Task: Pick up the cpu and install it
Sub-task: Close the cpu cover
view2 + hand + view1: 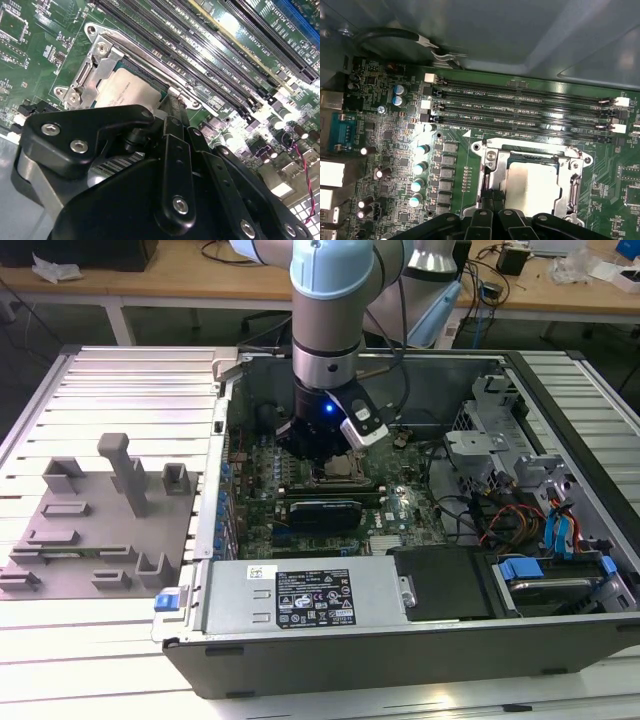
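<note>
You have the gripper (pixel 325 445) down inside the case (pixel 400 665), at the centre of the exterior view and just above the middle of the frame. It hangs straight down from the arm (pixel 330 300) over the motherboard (pixel 400 510).

The relation to mind is this: the cpu (pixel 532 182) lies just to one side of the gripper's fingertips, to their right in the first wrist view. In both wrist views the cpu (pixel 122 90) sits flat inside the socket frame (pixel 575 175), silvery top up, with the frame's metal along every edge that shows. The gripper (pixel 492 202) overlaps it in view at one edge, the edge farthest from the memory slots (pixel 520 107), and its black links cover that edge and part of the top.

The cpu is square, so you have no long axis to line up. What counts is that its sides run true with the socket frame and parallel to the memory slots, and in the first wrist view they do.

The links hide the spot where the gripper would meet the chip, so you cannot tell whether it touches at all, but it is shut on nothing, not clenched on the cpu.

Judged from how it lies, the cpu is in its place in the socket. The grey tray (pixel 90 530) on the tabletop (pixel 120 380), at the left of the exterior view, stands well apart from the gripper
</note>
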Controlling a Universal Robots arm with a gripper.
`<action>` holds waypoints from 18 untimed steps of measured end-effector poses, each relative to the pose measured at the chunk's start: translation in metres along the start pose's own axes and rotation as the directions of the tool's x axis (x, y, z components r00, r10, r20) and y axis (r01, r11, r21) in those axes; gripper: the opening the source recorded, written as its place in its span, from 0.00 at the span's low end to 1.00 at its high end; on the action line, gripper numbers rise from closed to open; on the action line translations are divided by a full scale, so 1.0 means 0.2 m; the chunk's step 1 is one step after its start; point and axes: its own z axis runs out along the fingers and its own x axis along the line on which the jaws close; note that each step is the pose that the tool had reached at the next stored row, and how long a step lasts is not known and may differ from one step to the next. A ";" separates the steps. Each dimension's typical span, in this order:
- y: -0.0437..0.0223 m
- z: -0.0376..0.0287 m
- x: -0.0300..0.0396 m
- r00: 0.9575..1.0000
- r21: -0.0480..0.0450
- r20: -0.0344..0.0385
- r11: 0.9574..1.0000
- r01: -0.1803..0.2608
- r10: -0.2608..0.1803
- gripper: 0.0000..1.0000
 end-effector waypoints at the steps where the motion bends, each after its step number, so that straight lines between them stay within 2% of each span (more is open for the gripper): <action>1: 0.000 0.001 0.000 1.000 0.000 0.000 1.000 0.000 0.000 0.11; 18: 0.000 0.009 0.000 1.000 0.000 0.000 1.000 0.004 -0.004 0.11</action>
